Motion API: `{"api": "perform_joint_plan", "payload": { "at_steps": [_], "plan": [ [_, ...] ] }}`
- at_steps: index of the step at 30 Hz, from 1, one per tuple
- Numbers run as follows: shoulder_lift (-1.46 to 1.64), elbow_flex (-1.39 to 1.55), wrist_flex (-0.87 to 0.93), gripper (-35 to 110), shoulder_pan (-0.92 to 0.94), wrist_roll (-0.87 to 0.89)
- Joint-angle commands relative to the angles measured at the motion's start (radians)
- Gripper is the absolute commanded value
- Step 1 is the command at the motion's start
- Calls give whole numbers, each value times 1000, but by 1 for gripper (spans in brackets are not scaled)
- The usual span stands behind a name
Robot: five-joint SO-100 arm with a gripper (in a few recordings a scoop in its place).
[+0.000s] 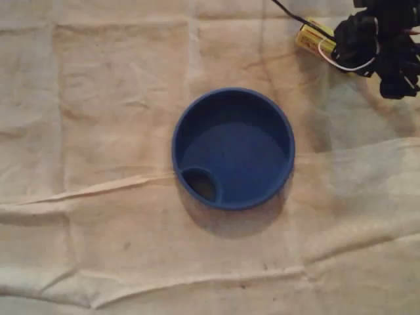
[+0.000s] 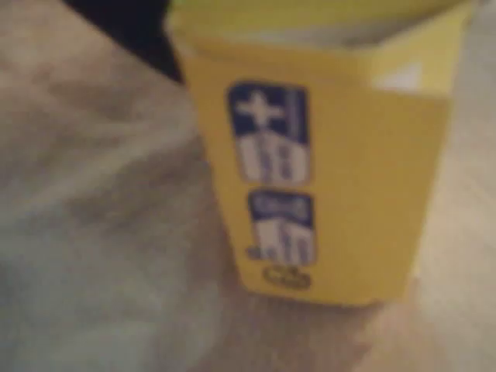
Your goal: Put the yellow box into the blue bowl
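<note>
1. In the overhead view, the blue bowl [image 1: 178, 141] is sitting upright in the middle of the wrinkled cloth [image 1: 98, 98] that is covering the bench, and a small round pocket [image 1: 201, 184] is showing at its lower-left inside edge. The yellow box [image 1: 307, 36] is lying at the top right, well apart from the bowl. The black hand [image 1: 357, 39] is hanging over the box's right end and hiding it; I cannot tell whether the hand is spread or pinching the box.
2. In the wrist view, the box [image 2: 325, 178] is looming close and blurred, showing blue and white labels [image 2: 267, 132] on its yellow face, with the cloth [image 2: 93, 232] lying beside and below it.
</note>
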Motion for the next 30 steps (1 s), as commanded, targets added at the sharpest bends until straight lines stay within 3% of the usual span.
{"api": "perform_joint_plan", "payload": {
  "at_steps": [1,16,22,30],
  "plan": [
    [199,-20,6,0,14,-6],
    [612,-18,-9,0,15,-5],
    [657,-20,-18,0,107,0],
    [657,-20,-210,0,265,-6]
  ]
}}
